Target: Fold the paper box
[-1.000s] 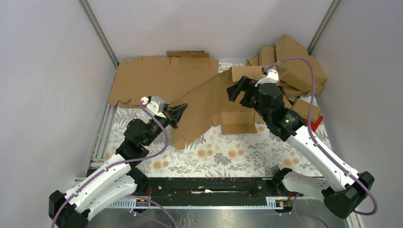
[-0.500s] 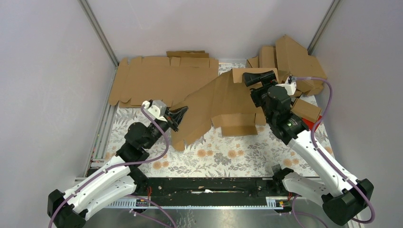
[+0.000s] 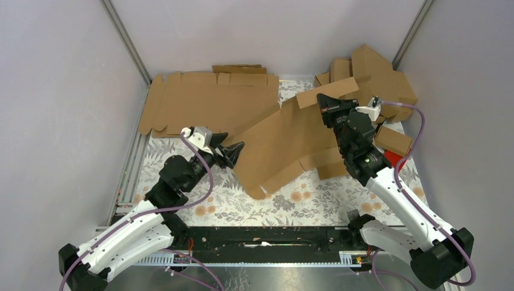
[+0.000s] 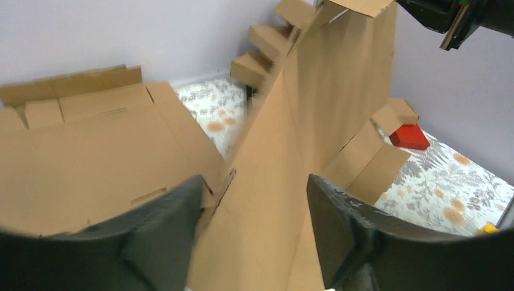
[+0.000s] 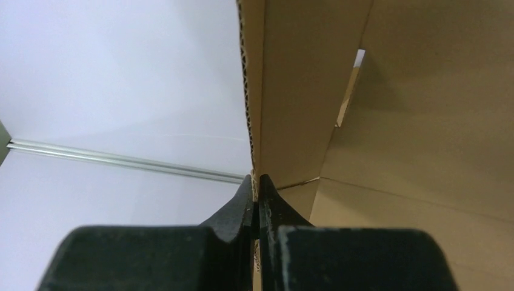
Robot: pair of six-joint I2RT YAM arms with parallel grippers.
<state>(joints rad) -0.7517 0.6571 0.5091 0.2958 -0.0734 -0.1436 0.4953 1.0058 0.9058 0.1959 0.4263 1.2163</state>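
The right arm reached forward, and the right hand (image 5: 256, 189) pinched the raised far edge of the paper box (image 3: 285, 142), which slanted over the desk (image 3: 315, 203). The left arm was held well above the desk; the left hand (image 4: 254, 200) stood spread, its 2 fingers straddling the left edge.

Box (image 3: 285, 142): one die-cut sheet of plain brown corrugated cardboard, not yet folded into shape, with flaps and tabs cut along its edges. It is held aslant, far end raised, near corner lowest. The top flap is bent over.
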